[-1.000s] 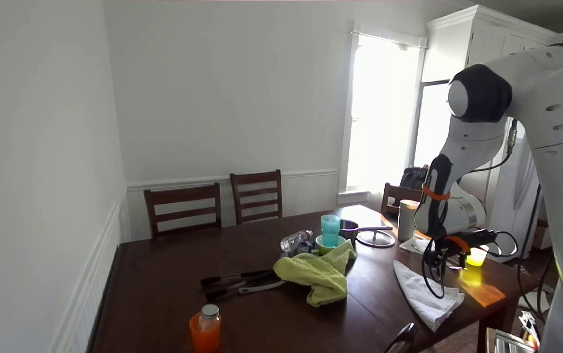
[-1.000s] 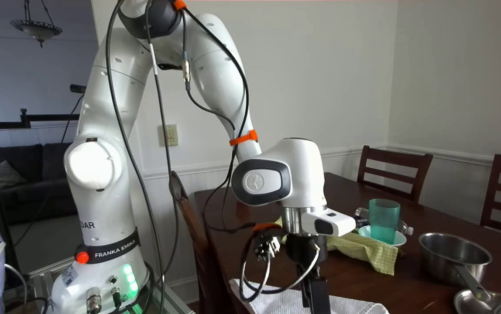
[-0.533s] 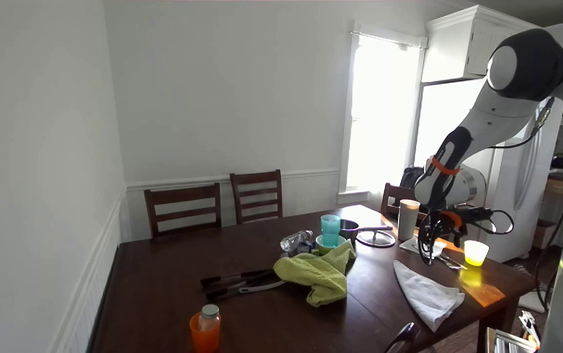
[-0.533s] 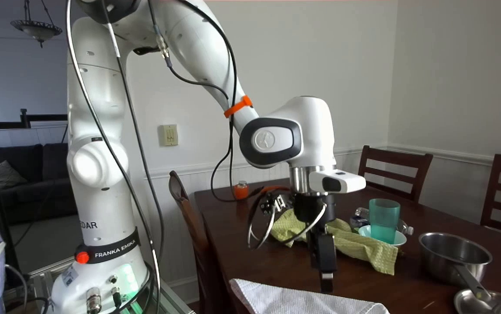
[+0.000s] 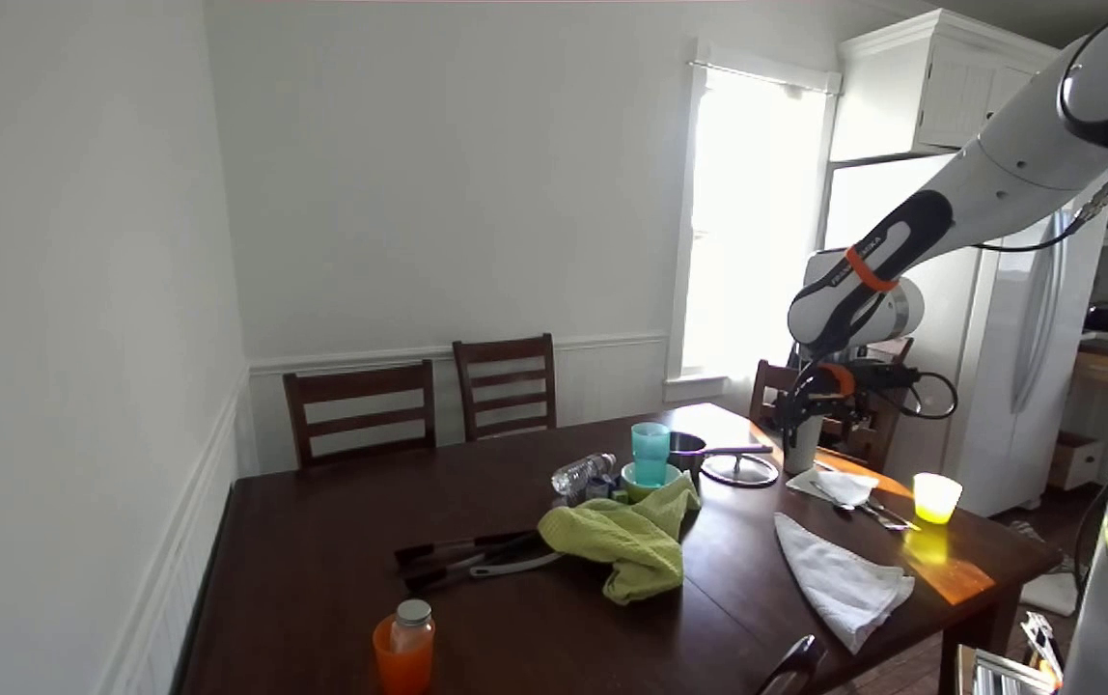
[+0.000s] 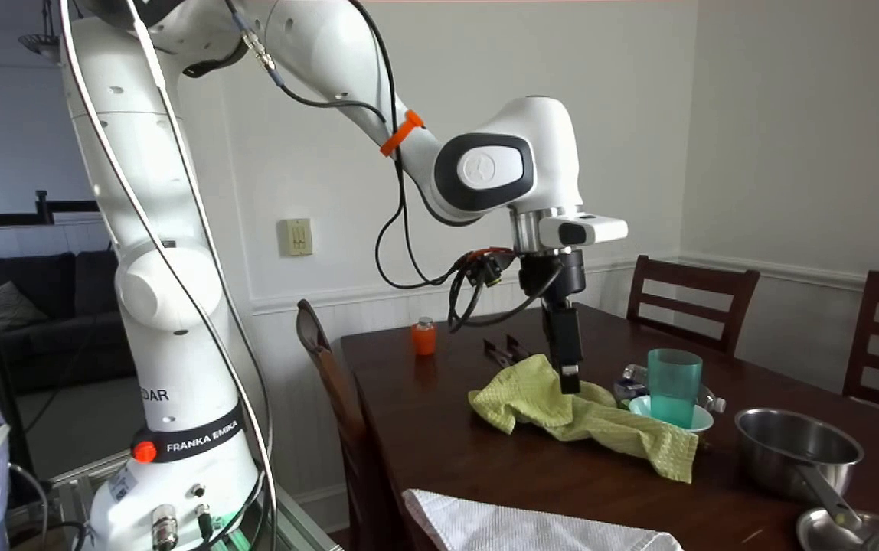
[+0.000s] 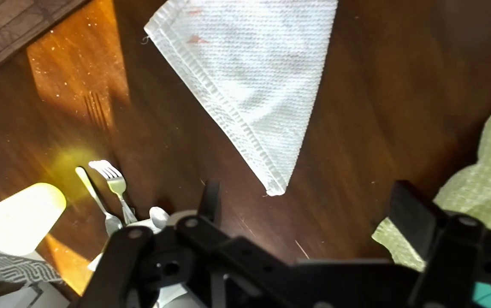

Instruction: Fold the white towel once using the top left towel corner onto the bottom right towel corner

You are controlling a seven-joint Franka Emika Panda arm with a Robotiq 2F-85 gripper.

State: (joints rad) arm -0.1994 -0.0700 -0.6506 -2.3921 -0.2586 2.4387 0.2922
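White towel (image 7: 267, 72) of nubby weave is laid in a hemmed, tapering point; reddish marks (image 7: 197, 39) are resolved only in wrist view. Gripper (image 7: 307, 203) fingers (image 7: 414, 220) are spread apart.

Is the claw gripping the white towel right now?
No, the wrist view shows the claw wide open, while the white towel lies on the table, apart from it.

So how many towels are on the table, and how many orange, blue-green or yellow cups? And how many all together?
White towel and green towel: 2 towels
Orange cup, blue-green cup and yellow cup: 3 cups
Total: 5
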